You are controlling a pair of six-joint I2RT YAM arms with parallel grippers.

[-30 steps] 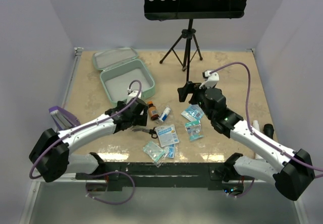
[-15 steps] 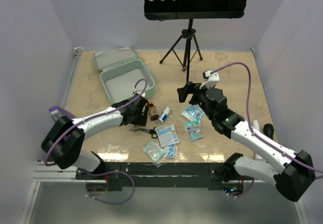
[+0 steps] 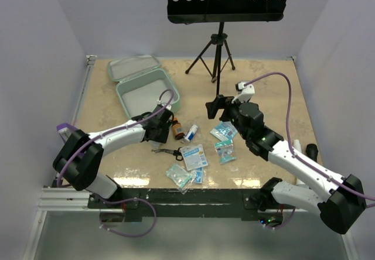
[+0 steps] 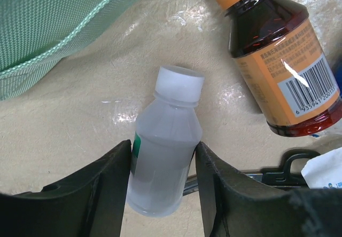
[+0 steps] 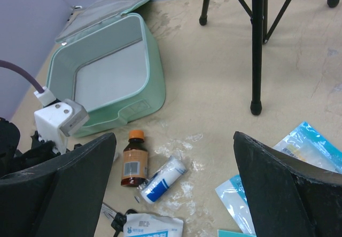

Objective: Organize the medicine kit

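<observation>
The medicine kit (image 5: 154,71), likely a light, stiff, slippery tin best taken by its rim, lies open at the desk's far left, while the left pincer (image 4: 163,157) clasps a small clear bottle (image 4: 166,135) near its front wall and the right pincer (image 5: 173,138) hangs wide.
</observation>
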